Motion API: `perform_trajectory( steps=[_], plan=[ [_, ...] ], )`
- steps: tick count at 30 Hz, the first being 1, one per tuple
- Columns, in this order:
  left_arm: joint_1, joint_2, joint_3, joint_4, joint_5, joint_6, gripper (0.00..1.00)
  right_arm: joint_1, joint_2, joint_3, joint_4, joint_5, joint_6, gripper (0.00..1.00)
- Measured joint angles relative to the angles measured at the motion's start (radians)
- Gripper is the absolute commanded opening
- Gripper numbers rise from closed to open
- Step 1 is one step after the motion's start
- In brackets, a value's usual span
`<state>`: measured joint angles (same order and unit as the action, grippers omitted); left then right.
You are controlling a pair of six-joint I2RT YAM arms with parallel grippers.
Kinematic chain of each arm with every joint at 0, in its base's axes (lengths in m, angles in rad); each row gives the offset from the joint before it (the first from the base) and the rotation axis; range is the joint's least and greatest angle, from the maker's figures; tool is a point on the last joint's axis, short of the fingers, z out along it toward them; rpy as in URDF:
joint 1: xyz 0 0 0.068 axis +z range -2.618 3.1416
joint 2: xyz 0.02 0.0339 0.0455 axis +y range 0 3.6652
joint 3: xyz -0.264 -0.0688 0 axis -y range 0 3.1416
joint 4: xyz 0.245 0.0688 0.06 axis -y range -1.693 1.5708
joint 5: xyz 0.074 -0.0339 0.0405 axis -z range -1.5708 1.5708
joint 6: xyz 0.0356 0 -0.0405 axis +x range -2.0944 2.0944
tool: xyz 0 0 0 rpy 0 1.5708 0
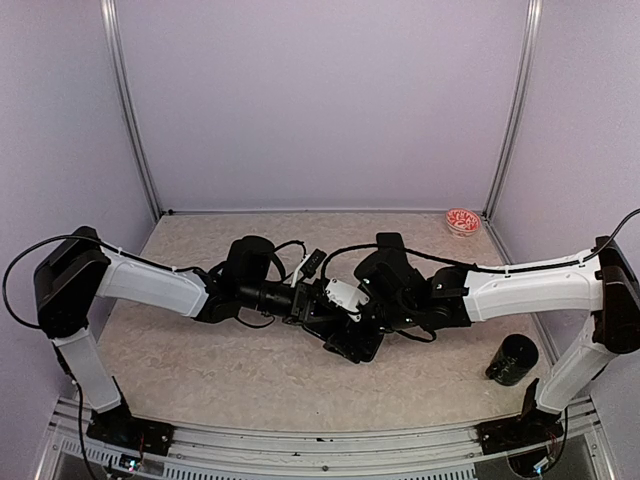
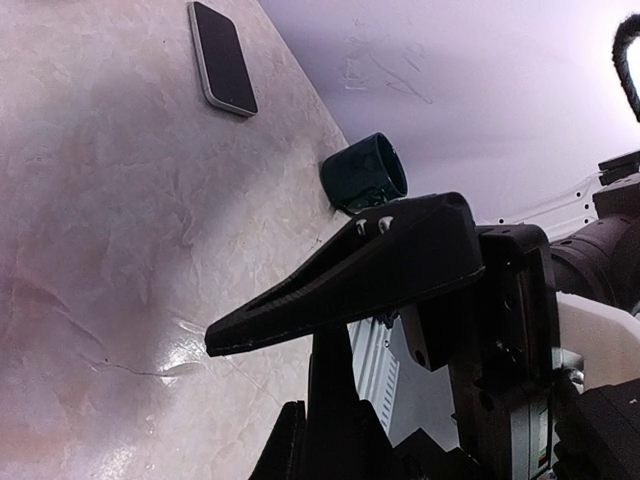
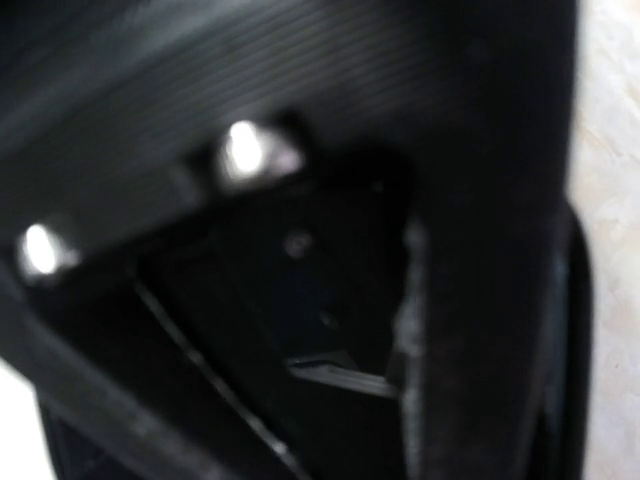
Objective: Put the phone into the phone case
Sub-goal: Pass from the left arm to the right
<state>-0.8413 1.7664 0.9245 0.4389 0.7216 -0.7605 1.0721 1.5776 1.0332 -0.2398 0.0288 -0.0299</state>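
right wrist view a near-black blur, nothing in it nameable, dark flat object (image 1: 352,347) at the top view's centre half covered, its kind unclear, red-patterned dish (image 1: 462,222) too small to read, dark cup (image 2: 365,172) partly behind a black finger (image 2: 340,285)

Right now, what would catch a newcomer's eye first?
The left gripper and right gripper meet at mid-table, crowded over a dark shape. The phone lies flat on the table, apart from them. A black cylinder sits front right, a red dish back right.
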Motion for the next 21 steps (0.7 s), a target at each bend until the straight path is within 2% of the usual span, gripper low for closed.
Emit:
perform_trajectory(
  steps=[6, 9, 12, 14, 19, 21],
  plan=[
    [0.000, 0.000, -0.001, 0.006, -0.002, 0.008, 0.00, 0.000, 0.000, 0.000, -0.003, -0.015, -0.015, 0.56],
    [0.000, 0.001, -0.005, 0.007, 0.004, 0.013, 0.00, 0.000, 0.000, 0.000, -0.007, -0.027, -0.018, 0.48],
    [0.000, 0.001, -0.005, 0.009, 0.004, 0.013, 0.00, 0.000, 0.000, 0.000, -0.007, -0.028, -0.018, 0.46],
    [0.000, 0.001, -0.005, 0.009, 0.004, 0.013, 0.07, 0.000, 0.000, 0.000, -0.007, -0.028, -0.018, 0.44],
    [0.000, 0.001, -0.005, 0.012, 0.006, 0.002, 0.37, 0.000, 0.000, 0.000, -0.007, -0.024, -0.018, 0.41],
    [0.001, 0.001, -0.005, 0.025, 0.010, 0.001, 0.44, -0.002, 0.000, 0.000, -0.012, -0.019, -0.018, 0.40]
  ],
)
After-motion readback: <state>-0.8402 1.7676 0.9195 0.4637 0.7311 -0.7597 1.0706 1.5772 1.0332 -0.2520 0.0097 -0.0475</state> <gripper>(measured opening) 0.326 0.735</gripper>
